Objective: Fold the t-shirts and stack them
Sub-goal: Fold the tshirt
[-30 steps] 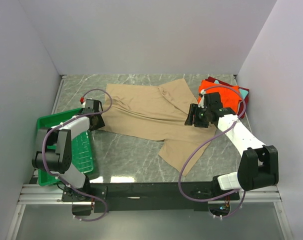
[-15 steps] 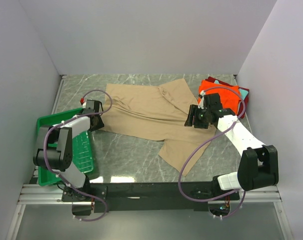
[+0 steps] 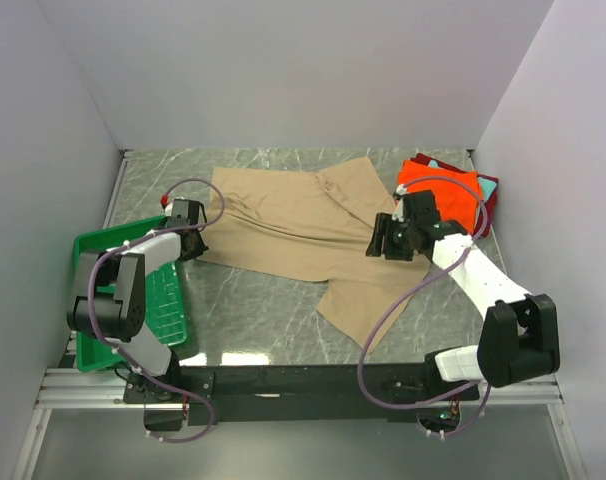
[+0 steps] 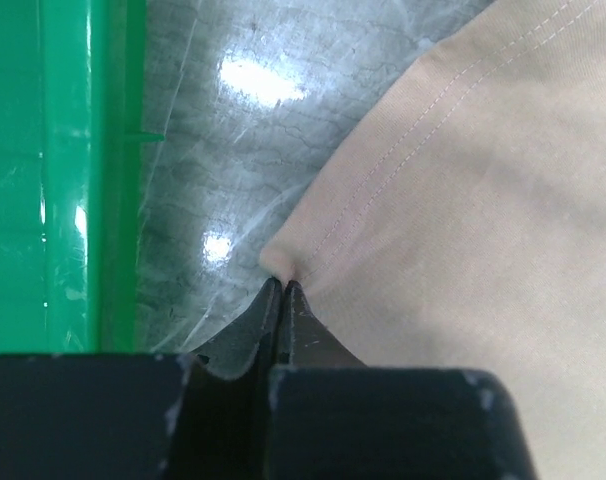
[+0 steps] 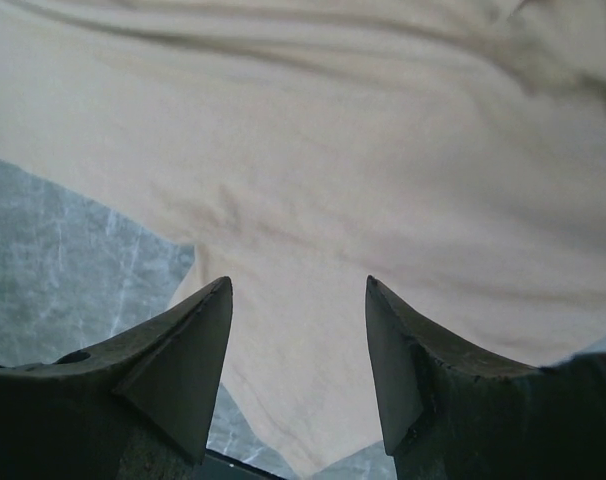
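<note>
Pinching the left hem corner of the tan t-shirt [image 3: 293,225], the left gripper [image 4: 282,286] has its jaws pressed together on a small pucker of cloth. Just left of that corner a strip of bare table [image 4: 223,150] separates the shirt from the green tray [image 4: 73,170]. More bare table lies on the near side of the shirt, while its far edge runs close to the back wall [image 3: 293,70].

The right gripper [image 5: 298,290] stands over the shirt's right part with its jaws apart, nothing between them. Right of the shirt, near its sleeve, sits a folded orange t-shirt [image 3: 453,190].

The tan shirt is soft matte cloth, spread mostly flat with shallow creases and a double-stitched hem. The table is glossy grey marble-patterned; the tray is shiny hard plastic; the dark fingers [image 5: 183,350] taper to wedge points.
</note>
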Tool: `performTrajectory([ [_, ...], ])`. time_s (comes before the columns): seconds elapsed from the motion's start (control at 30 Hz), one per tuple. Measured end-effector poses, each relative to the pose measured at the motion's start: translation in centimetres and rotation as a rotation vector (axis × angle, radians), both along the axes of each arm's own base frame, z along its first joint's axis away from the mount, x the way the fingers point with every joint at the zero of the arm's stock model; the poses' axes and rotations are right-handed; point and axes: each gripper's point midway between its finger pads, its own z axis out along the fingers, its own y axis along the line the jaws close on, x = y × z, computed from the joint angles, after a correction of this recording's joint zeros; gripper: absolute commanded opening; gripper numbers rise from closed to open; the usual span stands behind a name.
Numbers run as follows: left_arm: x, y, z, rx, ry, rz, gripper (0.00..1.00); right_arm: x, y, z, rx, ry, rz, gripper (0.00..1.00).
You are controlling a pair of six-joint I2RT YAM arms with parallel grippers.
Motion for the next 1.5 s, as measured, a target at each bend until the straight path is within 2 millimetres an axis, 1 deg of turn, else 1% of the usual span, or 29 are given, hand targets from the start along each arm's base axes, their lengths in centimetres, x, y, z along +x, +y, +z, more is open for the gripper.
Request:
performTrajectory([
  [0.13, -0.3, -0.1, 0.3, -0.006, 0.005, -0.005, 0.01, -2.7, 3.0, -0.4, -0.008, -0.006, 0.066, 0.59],
  [0.23, -0.5, -0.2, 1.2, -0.015, -0.007, -0.01, 0.01, -6.1, 5.5, -1.2, -0.005, 0.006, 0.121, 0.59],
  [0.4, -0.4, -0.5, 2.9, -0.033, -0.054, -0.019, 0.01, -11.8, 8.2, -3.5, -0.047, 0.065, 0.168, 0.59],
  [0.47, -0.3, -0.7, 3.4, -0.04, -0.068, -0.023, 0.01, -13.5, 8.7, -4.0, -0.07, 0.085, 0.16, 0.59],
  [0.5, -0.3, -0.7, 3.5, -0.044, -0.071, -0.026, 0.01, -14.1, 8.7, -4.1, -0.078, 0.089, 0.149, 0.59],
  [0.63, -0.4, -1.0, 3.3, -0.057, -0.067, -0.035, 0.01, -16.1, 8.3, -4.2, -0.12, 0.1, 0.088, 0.59],
  [0.8, -0.9, -1.4, 2.9, -0.074, -0.056, -0.049, 0.01, -17.6, 6.6, -4.4, -0.159, 0.133, -0.017, 0.57],
  [0.93, -1.1, -1.7, 2.9, -0.091, -0.061, -0.062, 0.01, -19.0, 4.5, -5.7, -0.214, 0.181, -0.096, 0.55],
  [1.03, -1.1, -1.8, 2.9, -0.096, -0.064, -0.068, 0.01, -20.2, 3.3, -6.7, -0.244, 0.215, -0.126, 0.54],
  [1.17, -1.0, -2.0, 3.1, -0.106, -0.072, -0.075, 0.01, -21.3, 2.1, -7.9, -0.263, 0.247, -0.165, 0.52],
  [1.37, -0.8, -2.2, 3.8, -0.114, -0.094, -0.081, 0.01, -22.1, 1.4, -8.9, -0.26, 0.269, -0.191, 0.49],
  [1.5, -0.8, -2.2, 4.1, -0.115, -0.103, -0.082, 0.01, -22.0, 1.9, -9.0, -0.24, 0.269, -0.189, 0.48],
])
